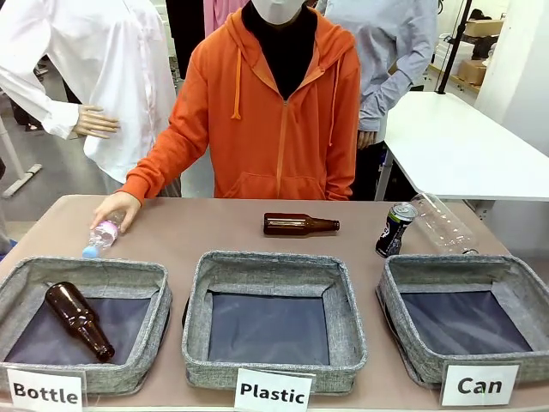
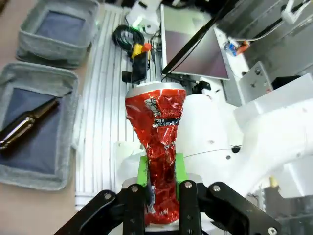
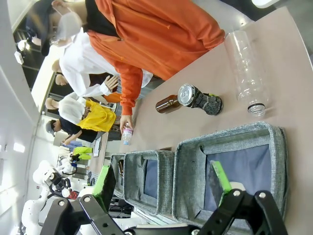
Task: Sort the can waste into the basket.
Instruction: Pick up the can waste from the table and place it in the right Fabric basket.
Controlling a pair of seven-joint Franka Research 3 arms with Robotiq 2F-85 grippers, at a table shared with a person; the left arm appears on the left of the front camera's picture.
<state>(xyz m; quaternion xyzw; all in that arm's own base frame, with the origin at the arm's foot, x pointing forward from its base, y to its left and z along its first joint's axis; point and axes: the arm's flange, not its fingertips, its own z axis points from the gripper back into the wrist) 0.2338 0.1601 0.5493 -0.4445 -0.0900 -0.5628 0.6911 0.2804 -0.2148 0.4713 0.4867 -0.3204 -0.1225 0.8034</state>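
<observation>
Left tool (image 2: 161, 171): pressed onto the red can (image 2: 156, 117), pinching its crushed lower part between the green pads. The can rises out of the tool with its silver end uppermost, in front of my white arm base (image 2: 215, 132).

Right tool (image 3: 163, 180): spread wide, nothing between the fingers. It hangs above a grey basket, probably the one labelled "Can", though the label is out of the wrist view.

Black-and-blue can (image 1: 395, 229): upright on the tabletop (image 1: 214, 227), just behind the far left corner of the Can basket (image 1: 455, 268) and just beside a clear plastic bottle (image 1: 442, 223) lying on its side.

One brown bottle (image 1: 298, 225) lies mid-tabletop. The person's hand (image 1: 116, 209) rests on a small plastic bottle (image 1: 101, 234).
</observation>
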